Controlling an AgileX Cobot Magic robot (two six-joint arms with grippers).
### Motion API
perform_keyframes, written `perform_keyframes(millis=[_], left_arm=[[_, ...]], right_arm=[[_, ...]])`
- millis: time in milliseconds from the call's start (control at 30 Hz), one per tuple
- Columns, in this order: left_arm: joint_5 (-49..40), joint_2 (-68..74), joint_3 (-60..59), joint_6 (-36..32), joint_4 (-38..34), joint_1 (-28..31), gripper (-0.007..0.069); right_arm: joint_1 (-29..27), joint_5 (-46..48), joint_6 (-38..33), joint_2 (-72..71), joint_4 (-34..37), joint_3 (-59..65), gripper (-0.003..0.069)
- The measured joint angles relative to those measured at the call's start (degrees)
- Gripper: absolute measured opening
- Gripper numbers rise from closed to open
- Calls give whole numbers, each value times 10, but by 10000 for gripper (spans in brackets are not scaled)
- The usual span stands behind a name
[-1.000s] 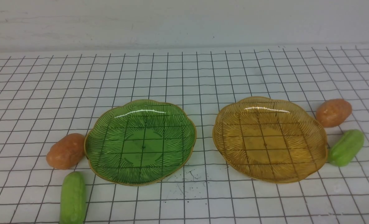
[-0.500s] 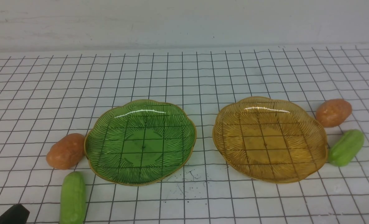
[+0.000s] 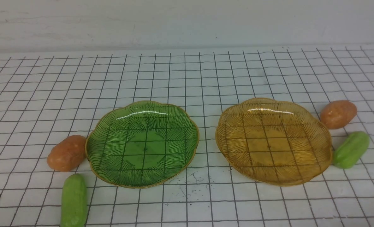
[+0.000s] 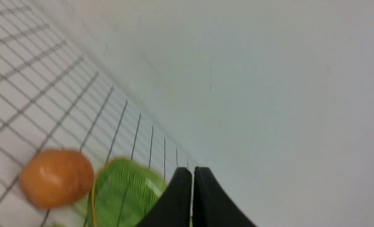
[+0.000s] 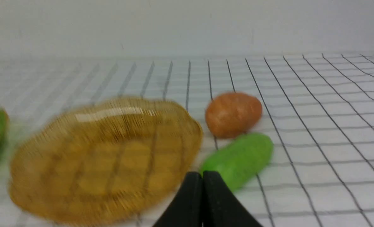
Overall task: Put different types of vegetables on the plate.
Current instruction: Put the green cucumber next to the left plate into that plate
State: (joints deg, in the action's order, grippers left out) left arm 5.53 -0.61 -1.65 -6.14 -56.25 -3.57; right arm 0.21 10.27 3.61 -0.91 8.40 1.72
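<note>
Only the left pincer showed its tips in the front view, where nothing was plated: the left potato (image 3: 66,153) sat against the rim of the green plate (image 3: 142,145) with the left cucumber (image 3: 74,200) just nearer, and the right potato (image 3: 338,114) and right cucumber (image 3: 351,149) lay beside the amber plate (image 3: 273,142). From the left wrist, the left pincer (image 4: 192,170) was pinched shut and empty, the potato off to one side; coming down closed, it would likely send that rounded toy rolling or shove the plate. From the right wrist, the right pincer (image 5: 202,174) was likewise shut and empty, near the cucumber, which crowded potato and plate, so widened jaws might snag a neighbour.
</note>
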Motion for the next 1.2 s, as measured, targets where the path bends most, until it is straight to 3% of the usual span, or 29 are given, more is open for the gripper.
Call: perform_keyframes(millis=[100,233,300,400,467,533,700,833,967,1000,1067,1200], left_arm=[[65,0,25,-17,-18,0,-8],[23,4,90,-79,-4,0,-8],[-76,44,167,-163,7,0,-8],[-263,163,248,-211,44,0,-8],[-381,268,287,-192,107,0,-8],[-474,382,318,-154,220,0,-8],[-560,536,372,-49,427,0,-8],[-572,620,405,29,510,0,-8],[-571,670,426,46,511,0,-8],[-563,692,430,47,510,0,-8],[-554,704,432,46,510,0,-3],[-511,751,433,28,508,0,91]], right_arm=[[0,-92,27,0,72,0,-15],[0,-157,43,0,101,0,-15],[0,-182,49,0,114,0,-15],[0,-193,38,0,117,0,-15],[0,-193,29,0,117,0,-15],[0,-194,26,0,117,0,-15],[0,-196,28,0,117,0,-15],[0,-186,51,0,114,0,-15],[0,-60,82,9,111,-30,-15],[0,22,89,35,108,-80,-15],[0,81,88,68,105,-122,-15],[0,255,8,225,113,-272,-15]])
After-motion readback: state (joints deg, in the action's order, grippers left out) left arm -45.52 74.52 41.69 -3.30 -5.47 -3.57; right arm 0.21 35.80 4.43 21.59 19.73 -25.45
